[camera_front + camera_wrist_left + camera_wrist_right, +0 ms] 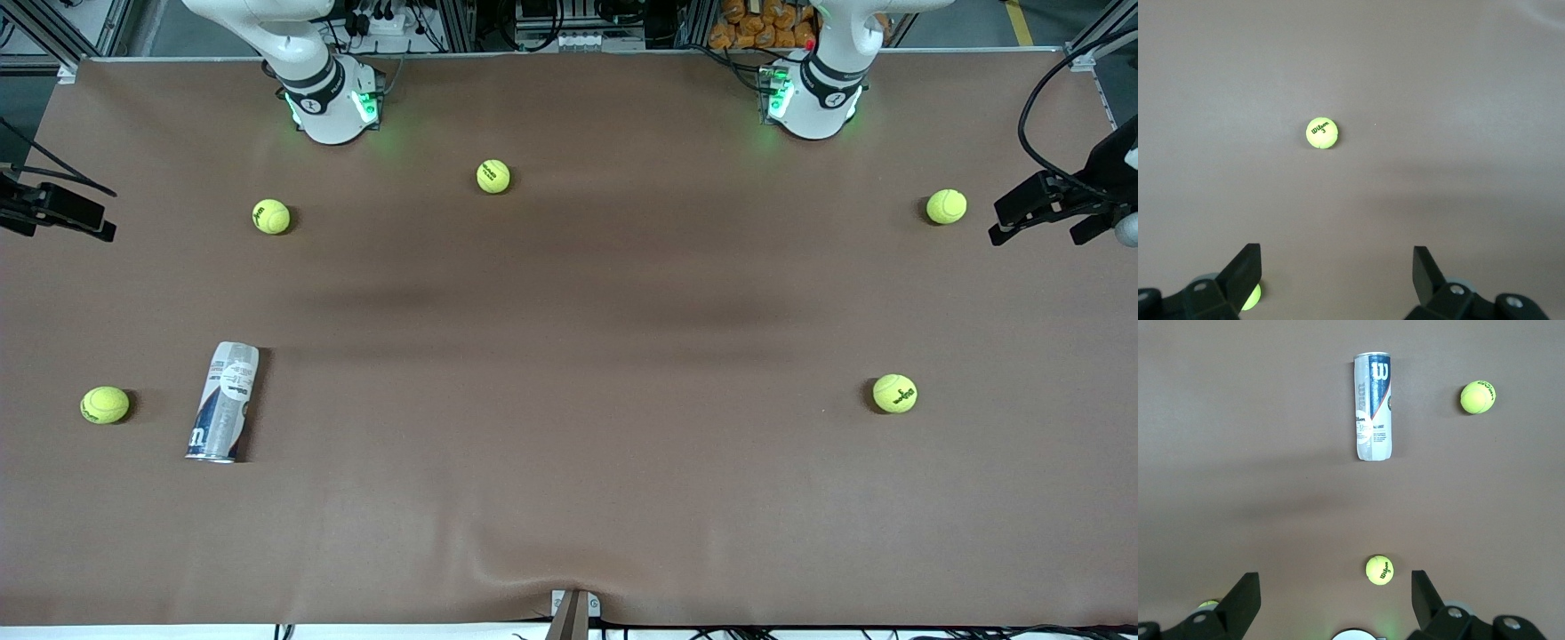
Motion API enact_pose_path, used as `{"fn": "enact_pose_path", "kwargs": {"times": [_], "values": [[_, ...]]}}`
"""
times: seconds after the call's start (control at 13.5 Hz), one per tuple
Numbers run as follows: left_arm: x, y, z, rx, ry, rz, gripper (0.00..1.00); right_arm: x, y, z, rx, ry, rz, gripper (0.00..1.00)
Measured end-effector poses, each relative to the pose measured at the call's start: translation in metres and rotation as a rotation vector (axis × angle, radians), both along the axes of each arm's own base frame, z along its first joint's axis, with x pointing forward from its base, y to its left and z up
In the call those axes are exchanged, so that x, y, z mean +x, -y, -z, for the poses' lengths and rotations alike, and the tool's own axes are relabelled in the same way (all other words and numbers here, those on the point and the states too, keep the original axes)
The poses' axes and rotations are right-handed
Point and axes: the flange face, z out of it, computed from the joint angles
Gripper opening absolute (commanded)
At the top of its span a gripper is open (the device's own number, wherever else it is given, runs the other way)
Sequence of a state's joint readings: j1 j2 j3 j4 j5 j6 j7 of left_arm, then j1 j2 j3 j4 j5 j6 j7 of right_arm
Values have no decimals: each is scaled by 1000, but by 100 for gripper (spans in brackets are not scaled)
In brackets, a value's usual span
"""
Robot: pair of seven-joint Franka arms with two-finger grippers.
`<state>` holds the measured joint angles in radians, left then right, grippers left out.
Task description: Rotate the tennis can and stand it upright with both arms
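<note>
The tennis can (223, 402) lies on its side on the brown table, toward the right arm's end, with its metal-rimmed end nearer the front camera. It also shows in the right wrist view (1373, 407), white and navy with a "W" logo. My right gripper (1336, 600) is open and empty, high over the table near its own base and well apart from the can. My left gripper (1337, 280) is open and empty, high over the table at the left arm's end. Both grippers show in the front view.
Several yellow-green tennis balls lie scattered: one beside the can (105, 404), two near the right arm's base (271, 216) (493, 176), and two at the left arm's end (946, 206) (894, 393). My black grippers hang over both table ends (53, 209) (1058, 204).
</note>
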<state>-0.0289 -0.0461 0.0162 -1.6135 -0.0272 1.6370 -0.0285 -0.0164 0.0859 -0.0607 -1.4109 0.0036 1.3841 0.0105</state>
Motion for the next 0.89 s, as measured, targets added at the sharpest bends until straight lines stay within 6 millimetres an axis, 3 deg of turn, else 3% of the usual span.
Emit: {"fn": "enact_pose_path", "kwargs": {"times": [0.37,0.67,0.89], "values": [[0,1,0,0,-1,2,100,18,3,22,-1,-1,-15,100],[-1,1,1,0,-11,3,100,44,23,70,-3,-26,6,100],[-3,10,2,1,-23,18,100,56,30,95,-1,-44,-7,100]]}}
